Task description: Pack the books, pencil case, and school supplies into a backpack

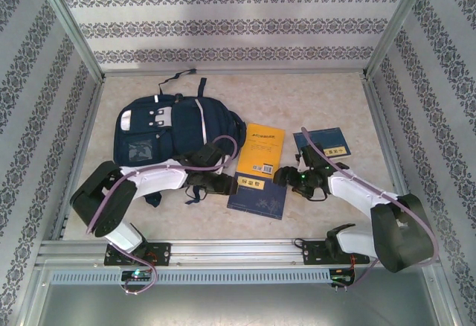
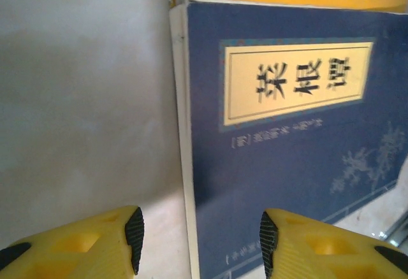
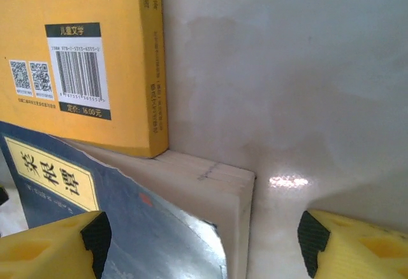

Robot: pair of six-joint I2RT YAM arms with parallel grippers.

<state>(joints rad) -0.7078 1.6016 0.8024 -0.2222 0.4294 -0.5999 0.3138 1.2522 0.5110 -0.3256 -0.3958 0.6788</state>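
Plainly released, the left pincer (image 2: 201,234) holds its yellow fingers (image 2: 95,244) with their dark pads apart and gripping nothing. The white left edge of a navy book (image 2: 287,164) runs down into the gap, so that one finger hangs over the bare tabletop (image 2: 83,100) and the other over the blue cover with its gold label. The right pincer (image 3: 204,241) is likewise spread and holds nothing, its fingers on either side of the same book's page-edge corner. From above, the two pincers face each other across this book, one at its left side and one at its right. The orange-yellow paperback (image 3: 83,11) lies barcode side up just beyond, meeting the navy book's far edge, though I cannot tell which of the two overlaps the other. A second navy book (image 1: 323,141) lies flat beyond the right pincer, to the right of the paperback and apart from it. The backpack (image 1: 171,129) lies flat on the far left of the tabletop, just left of the paperback, with the left arm reaching past its near edge.
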